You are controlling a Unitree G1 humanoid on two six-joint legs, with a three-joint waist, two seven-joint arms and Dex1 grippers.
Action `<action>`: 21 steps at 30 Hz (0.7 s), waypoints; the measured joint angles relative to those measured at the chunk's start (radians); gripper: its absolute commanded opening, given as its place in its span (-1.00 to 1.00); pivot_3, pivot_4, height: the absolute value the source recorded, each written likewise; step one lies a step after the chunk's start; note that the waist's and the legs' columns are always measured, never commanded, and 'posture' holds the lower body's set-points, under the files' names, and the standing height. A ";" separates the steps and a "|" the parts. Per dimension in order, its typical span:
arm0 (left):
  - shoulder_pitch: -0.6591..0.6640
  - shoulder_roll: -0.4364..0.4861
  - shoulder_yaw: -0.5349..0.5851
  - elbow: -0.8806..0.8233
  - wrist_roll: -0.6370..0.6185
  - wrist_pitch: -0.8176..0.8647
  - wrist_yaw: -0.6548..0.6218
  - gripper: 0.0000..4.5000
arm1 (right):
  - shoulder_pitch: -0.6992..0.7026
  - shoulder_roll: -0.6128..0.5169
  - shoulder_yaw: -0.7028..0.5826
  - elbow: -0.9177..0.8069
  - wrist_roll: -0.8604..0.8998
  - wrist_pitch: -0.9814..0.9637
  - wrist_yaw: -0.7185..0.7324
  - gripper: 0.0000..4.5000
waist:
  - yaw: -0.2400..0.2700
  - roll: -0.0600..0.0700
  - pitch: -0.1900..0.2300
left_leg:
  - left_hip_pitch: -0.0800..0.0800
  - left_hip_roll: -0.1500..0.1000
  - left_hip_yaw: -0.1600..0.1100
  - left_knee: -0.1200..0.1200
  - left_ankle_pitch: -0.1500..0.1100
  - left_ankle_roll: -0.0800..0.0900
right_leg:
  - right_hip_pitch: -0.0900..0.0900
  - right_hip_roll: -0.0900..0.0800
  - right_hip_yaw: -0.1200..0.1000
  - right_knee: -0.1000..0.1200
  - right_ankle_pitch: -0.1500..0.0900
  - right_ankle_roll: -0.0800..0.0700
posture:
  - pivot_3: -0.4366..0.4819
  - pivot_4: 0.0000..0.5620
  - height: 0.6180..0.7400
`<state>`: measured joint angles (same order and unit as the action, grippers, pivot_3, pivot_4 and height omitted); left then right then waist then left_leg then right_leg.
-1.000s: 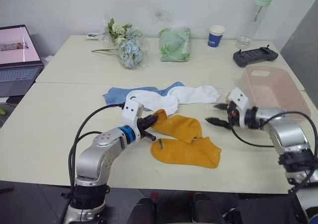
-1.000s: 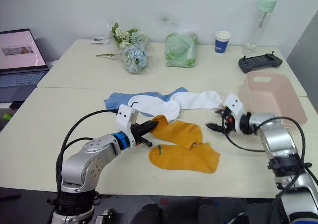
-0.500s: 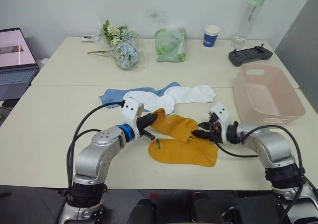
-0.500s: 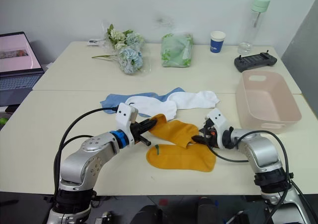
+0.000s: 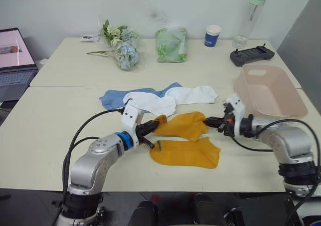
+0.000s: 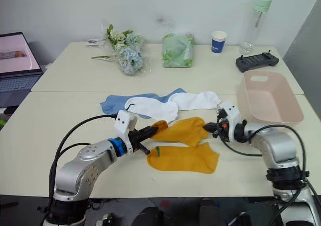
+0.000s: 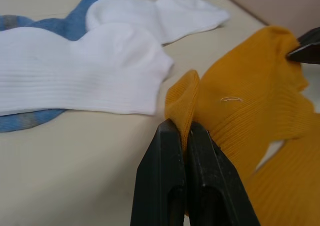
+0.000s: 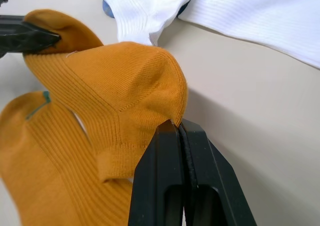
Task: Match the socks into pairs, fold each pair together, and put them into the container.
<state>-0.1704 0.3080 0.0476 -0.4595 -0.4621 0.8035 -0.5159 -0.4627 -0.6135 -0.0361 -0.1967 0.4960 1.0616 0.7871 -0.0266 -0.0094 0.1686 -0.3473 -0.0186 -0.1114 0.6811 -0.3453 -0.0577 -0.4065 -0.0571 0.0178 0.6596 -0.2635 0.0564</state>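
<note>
One mustard-yellow sock [image 5: 183, 125] hangs stretched just above the table between my two grippers. My left gripper [image 5: 152, 126] is shut on its left end, and the left wrist view shows the fingers [image 7: 172, 151] pinching a fold of the fabric. My right gripper [image 5: 208, 121] is shut on its right end [image 8: 165, 85]. The second mustard sock [image 5: 185, 152], with a small green mark, lies flat in front of it. Two white socks [image 5: 150, 103] [image 5: 193, 94] lie behind, overlapping light blue sock fabric [image 5: 113, 98]. The pink container [image 5: 268, 93] stands at the right, beyond my right arm.
Along the far table stand a flower bunch [image 5: 120, 48], a green bundle in plastic [image 5: 171, 44], a paper cup [image 5: 212, 35], a bottle [image 5: 249, 15] and a black controller [image 5: 251, 55]. A laptop [image 5: 15, 55] is at the far left.
My right gripper came in to the mustard sock's right end, shut on it and drew it slightly to the right. The left gripper kept its grip on the other end.
</note>
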 measured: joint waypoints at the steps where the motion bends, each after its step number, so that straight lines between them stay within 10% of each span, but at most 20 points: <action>1: 0.006 -0.007 0.007 -0.023 -0.018 0.002 0.007 -1.00 | -0.005 -0.011 -0.012 -0.001 0.011 0.019 0.000 -0.98 | 0.000 0.000 0.000 | 0.000 0.000 0.000 0.000 0.000 0.000 | 0.000 0.000 0.000 0.000 0.000 0.000 | -0.05 -0.47 1.00; 21: 0.120 -0.236 0.018 0.149 -0.024 -0.181 0.196 -0.80 | -0.038 -0.127 0.122 0.163 -0.012 -0.045 0.084 -1.00 | 0.003 0.000 0.000 | 0.000 -0.001 0.004 0.000 0.001 0.001 | 0.001 0.000 -0.001 0.000 0.000 0.000 | -0.05 -0.47 1.00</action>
<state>-0.0507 0.0715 0.0658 -0.3105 -0.4865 0.6225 -0.3202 -0.5007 -0.7403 0.0854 -0.0336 0.4835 1.0168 0.8715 -0.0238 -0.0097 0.1682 -0.3472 -0.0194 -0.1078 0.6813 -0.3448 -0.0566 -0.4055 -0.0574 0.0171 0.6591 -0.2635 0.0564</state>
